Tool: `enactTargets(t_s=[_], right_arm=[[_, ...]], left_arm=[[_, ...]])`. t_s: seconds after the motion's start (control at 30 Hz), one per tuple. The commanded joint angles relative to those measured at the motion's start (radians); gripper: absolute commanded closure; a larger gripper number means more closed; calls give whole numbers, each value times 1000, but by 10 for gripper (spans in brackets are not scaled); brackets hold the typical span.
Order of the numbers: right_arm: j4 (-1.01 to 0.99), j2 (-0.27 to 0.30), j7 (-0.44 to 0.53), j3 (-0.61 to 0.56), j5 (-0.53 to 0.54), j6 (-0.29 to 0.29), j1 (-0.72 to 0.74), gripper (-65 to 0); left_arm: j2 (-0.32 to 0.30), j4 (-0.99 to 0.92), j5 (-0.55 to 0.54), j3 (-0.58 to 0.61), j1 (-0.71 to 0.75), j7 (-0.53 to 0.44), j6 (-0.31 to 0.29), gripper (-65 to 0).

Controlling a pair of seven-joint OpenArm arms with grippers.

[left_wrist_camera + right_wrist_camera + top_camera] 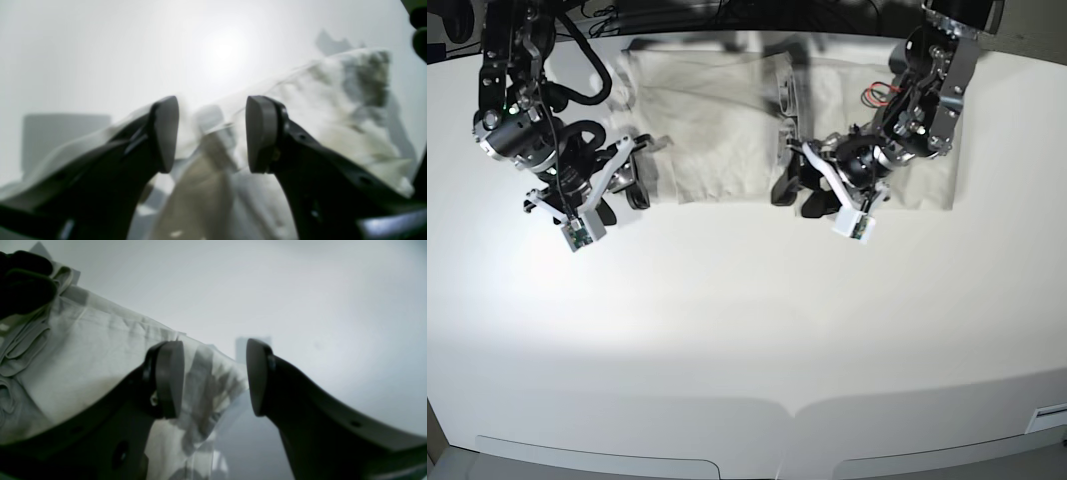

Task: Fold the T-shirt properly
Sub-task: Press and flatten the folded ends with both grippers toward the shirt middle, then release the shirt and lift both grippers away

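The off-white T-shirt [717, 120] lies crumpled and partly folded at the back of the white table [747, 330]. My right gripper [624, 200] stands open at the shirt's left edge. In the right wrist view the shirt [93, 350] lies behind its open gripper [215, 376], with a cloth corner showing in the gap. My left gripper [797, 195] stands open at the middle of the shirt's front edge. In the left wrist view bunched cloth [333, 100] lies behind and between the fingers of that open gripper [211, 133]. Neither gripper holds the cloth.
The table's front half stretches toward its rounded front edge [747, 410]. Black cables lie along the back edge [677, 15]. A dark part of the other arm shows at the top left of the right wrist view [23, 283].
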Motion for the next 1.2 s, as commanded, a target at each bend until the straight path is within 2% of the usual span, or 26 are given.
enactTargets(t_s=[0.0, 0.07, 0.13, 0.2, 0.37, 0.43, 0.53, 0.67, 0.8, 0.87, 0.97, 1.1, 1.17], right_arm=[[17, 11, 23, 6, 9, 2, 9, -303], [17, 11, 19, 7, 10, 2, 9, -303], [19, 12, 6, 18, 38, 2, 8, -303], [28, 11, -49, 55, 114, 2, 8, -303], [34, 37, -268, 221, 345, 2, 0, -303], [34, 54, -295, 278, 409, -4, -22, -303], [34, 63, -304, 348, 504, -35, -68, -303], [-21, 63, -358, 367, 521, -39, -102, -303], [-153, 63, -359, 366, 529, -22, -92, -303], [-217, 63, -359, 366, 532, 11, -77, -303], [-296, 63, -362, 356, 559, 31, -63, -303], [-361, 58, -362, 309, 554, 79, -58, -303], [-384, 57, -354, 278, 554, 82, -58, -303]], left_arm=[[-1, 27, -45, -1, -16, -9, -24, -305], [-2, 60, -82, -2, -16, 25, -55, -305], [-4, 122, -82, -2, -15, 73, -61, -305], [-7, 198, -69, -8, -8, 116, -61, -305], [-23, 354, 80, -70, 47, 128, -55, -305], [-35, 381, 98, -122, 59, 140, -47, -305], [-71, 384, 91, -214, 64, 208, -45, -305], [-130, 384, 91, -328, 100, 244, -45, -305], [-193, 384, 47, -421, 168, 219, -46, -305], [-229, 384, 11, -455, 209, 187, -48, -305], [-274, 384, -17, -491, 268, 127, -47, -305], [-306, 384, -13, -528, 323, 110, -45, -305], [-305, 384, -1, -549, 344, 106, -45, -305]])
